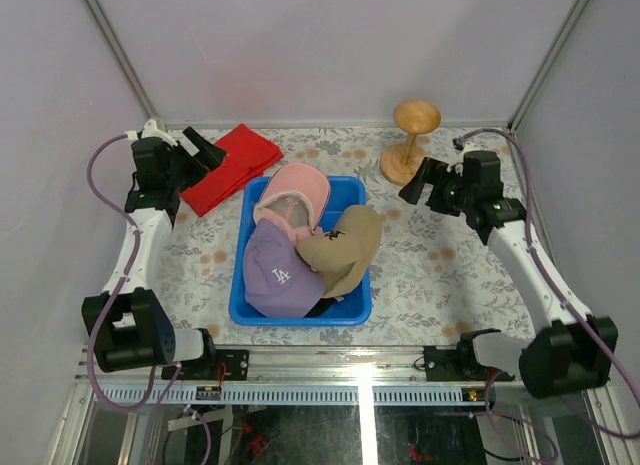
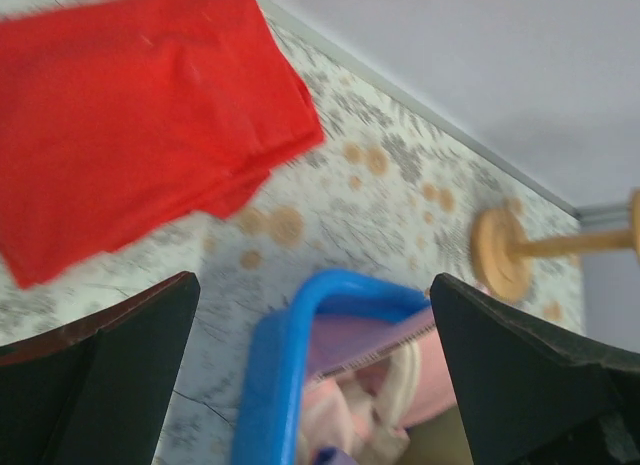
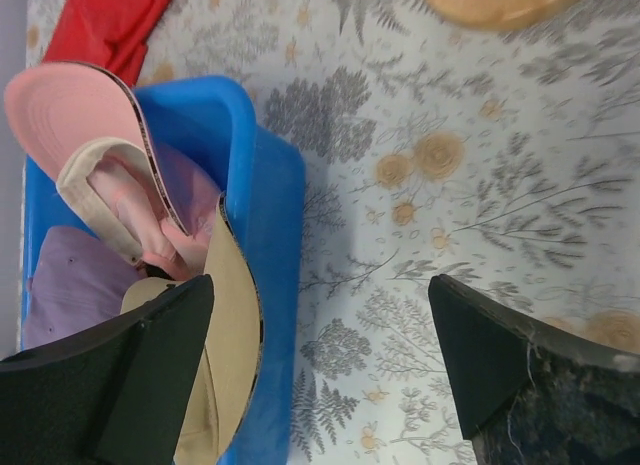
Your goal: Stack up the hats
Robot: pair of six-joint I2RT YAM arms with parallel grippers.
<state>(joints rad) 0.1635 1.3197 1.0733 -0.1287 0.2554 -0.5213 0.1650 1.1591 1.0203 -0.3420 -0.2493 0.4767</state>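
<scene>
caps (image 1: 276, 271) in blue bin (image 1: 345, 192), black cap (image 1: 322, 306) prob. underneath

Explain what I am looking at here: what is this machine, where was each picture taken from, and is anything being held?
These are two robot arms bolted at the near edge of a table, each ending in a two-finger gripper. The wide picture comes from a fixed camera above and behind them. The other two come from cameras on the wrists, so the dark shapes at their lower corners are each arm's own fingers. In the middle sits a blue bin holding a pink cap, a purple cap with a white LA logo and a tan cap, piled loosely. A folded red cloth lies back left; a wooden stand stands back right. The left gripper and the right gripper are both open and hold nothing.
</scene>
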